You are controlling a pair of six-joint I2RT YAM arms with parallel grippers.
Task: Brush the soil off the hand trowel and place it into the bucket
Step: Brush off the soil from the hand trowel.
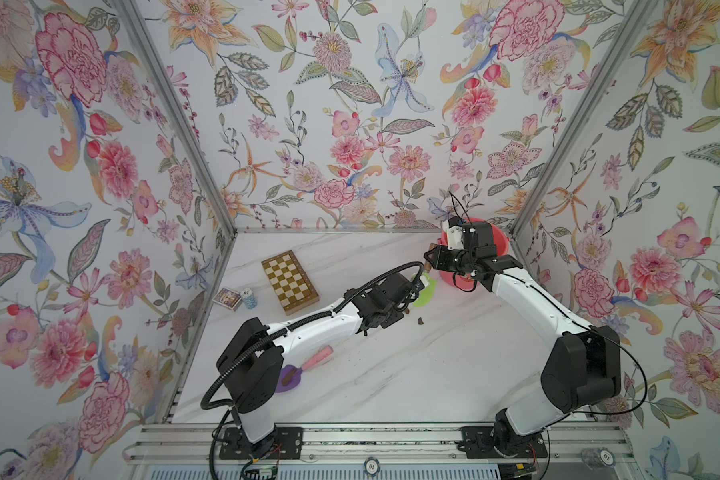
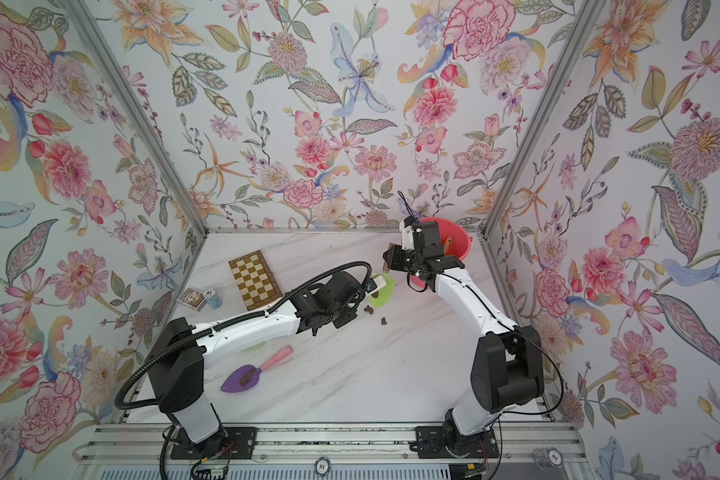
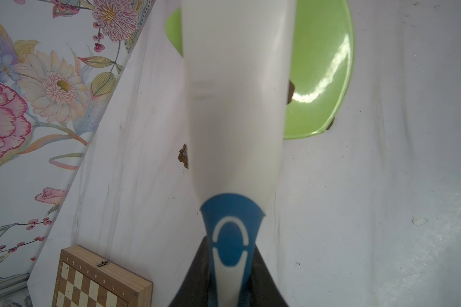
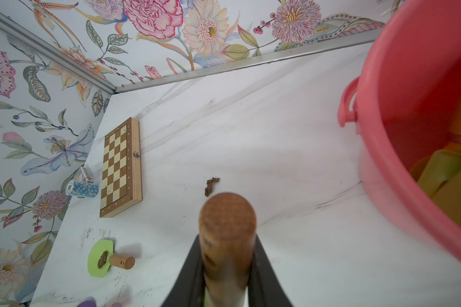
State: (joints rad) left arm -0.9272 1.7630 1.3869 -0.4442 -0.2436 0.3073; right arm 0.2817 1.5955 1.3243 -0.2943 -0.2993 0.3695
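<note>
My right gripper point(image 1: 432, 258) point(image 4: 226, 265) is shut on the wooden handle point(image 4: 226, 226) of a hand trowel, just left of the coral-pink bucket point(image 1: 500, 243) point(image 4: 399, 111). Its green blade point(image 1: 427, 293) point(image 3: 320, 79) hangs low over the table. My left gripper point(image 1: 411, 287) point(image 3: 230, 268) is shut on a white-and-blue brush point(image 2: 378, 285) point(image 3: 234, 106) that lies across the blade. A lump of soil point(image 3: 290, 91) clings to the blade beside the brush. More soil lumps point(image 1: 420, 320) point(image 2: 368, 308) point(image 4: 211, 184) lie on the table below.
Yellow and orange trowels point(image 4: 447, 172) stand inside the bucket. A purple trowel point(image 1: 292, 376) with a pink handle and a second green trowel point(image 4: 101, 259), both with soil on them, lie near the left arm. A chessboard point(image 1: 289, 282), poker chips point(image 1: 247, 297) and a card box point(image 1: 227, 299) sit at the back left.
</note>
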